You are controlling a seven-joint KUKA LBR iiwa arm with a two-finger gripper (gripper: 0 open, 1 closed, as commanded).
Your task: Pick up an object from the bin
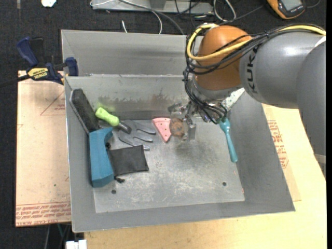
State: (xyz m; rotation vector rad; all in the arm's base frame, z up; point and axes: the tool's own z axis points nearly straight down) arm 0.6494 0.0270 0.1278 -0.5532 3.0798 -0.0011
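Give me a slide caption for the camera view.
Gripper low at the centre of the bin beside a pink triangular piece; teal-handled tool nearby, blue block opposite.

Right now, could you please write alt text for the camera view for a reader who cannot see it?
The robot's claw hangs low in the grey bin, by a small brown thing and a pink triangular piece. A teal-handled tool lies on the view's right; a blue block, black pad and green-handled tool lie left.

a pink wedge [163,129], a blue block [99,158], a black pad [128,160] and a green handle [107,115] are seen in the grey bin [207,180].
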